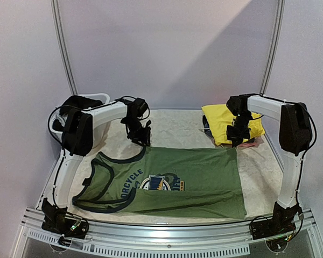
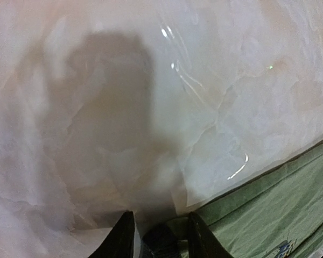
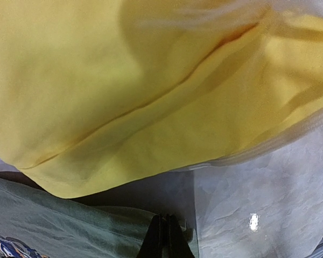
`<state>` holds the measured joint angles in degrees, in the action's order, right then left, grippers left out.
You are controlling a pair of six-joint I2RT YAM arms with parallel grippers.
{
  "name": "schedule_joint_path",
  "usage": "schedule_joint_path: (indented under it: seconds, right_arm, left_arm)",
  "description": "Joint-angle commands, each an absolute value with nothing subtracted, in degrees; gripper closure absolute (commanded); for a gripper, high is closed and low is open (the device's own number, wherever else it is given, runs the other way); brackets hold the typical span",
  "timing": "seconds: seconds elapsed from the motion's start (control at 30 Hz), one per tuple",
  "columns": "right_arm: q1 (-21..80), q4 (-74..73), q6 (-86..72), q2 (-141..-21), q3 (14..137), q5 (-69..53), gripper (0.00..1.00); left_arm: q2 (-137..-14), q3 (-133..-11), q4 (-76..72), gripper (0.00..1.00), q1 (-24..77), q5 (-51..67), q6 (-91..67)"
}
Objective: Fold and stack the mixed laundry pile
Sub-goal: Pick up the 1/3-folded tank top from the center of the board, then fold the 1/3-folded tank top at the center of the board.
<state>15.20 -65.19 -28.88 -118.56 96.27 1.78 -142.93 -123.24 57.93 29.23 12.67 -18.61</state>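
Observation:
An olive-green T-shirt (image 1: 194, 177) with navy trim and a chest graphic lies spread across the middle of the table, its lower edge folded up. My left gripper (image 1: 141, 135) is at its upper left shoulder strap. In the left wrist view its jaws (image 2: 161, 236) stand apart with the navy trim (image 2: 162, 241) between them and the green cloth (image 2: 280, 204) to the right. My right gripper (image 1: 237, 137) is at the shirt's upper right corner. In the right wrist view it (image 3: 162, 236) is shut on the green hem (image 3: 70, 226). A folded bright yellow garment (image 1: 226, 121) (image 3: 140, 91) lies just behind it.
A white plastic tub (image 1: 99, 100) stands at the back left behind the left arm. A dark piece (image 1: 205, 127) and a pinkish edge (image 1: 252, 143) show under the yellow garment. The table (image 1: 177, 126) has a pale marbled cover (image 2: 151, 107).

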Motion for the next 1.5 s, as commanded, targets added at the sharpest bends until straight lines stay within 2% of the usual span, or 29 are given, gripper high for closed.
schedule_joint_path:
  seconds: [0.0, 0.1, 0.13, 0.17, 0.9, 1.47]
  right_arm:
    - [14.7, -65.7, -29.7, -118.6, 96.8, 1.6, 1.0]
    - [14.6, -65.7, -29.8, -118.6, 96.9, 1.4, 1.0]
    - [14.7, -65.7, -29.9, -118.5, 97.0, 1.3, 1.0]
    - [14.7, -65.7, -29.9, -118.4, 97.1, 1.2, 1.0]
    - [14.8, -62.8, -27.5, -109.6, 89.6, -4.9, 1.0]
    - [16.2, -58.5, -29.9, -99.7, 74.4, -6.0, 1.0]
  left_arm:
    - [-141.2, -117.9, 56.2, 0.67, 29.8, 13.5, -18.8]
    - [-140.0, -115.4, 54.5, 0.89, 29.8, 13.9, -19.1]
    - [-139.7, -115.0, 54.2, 0.99, 29.8, 14.1, -19.0]
    - [-139.5, -114.7, 53.8, 1.0, 29.8, 14.5, -18.9]
    - [-127.9, -108.4, 52.0, 1.0, 31.6, 10.7, -17.6]
    - [-117.2, -91.9, 45.1, 1.0, 37.2, 6.1, -18.6]
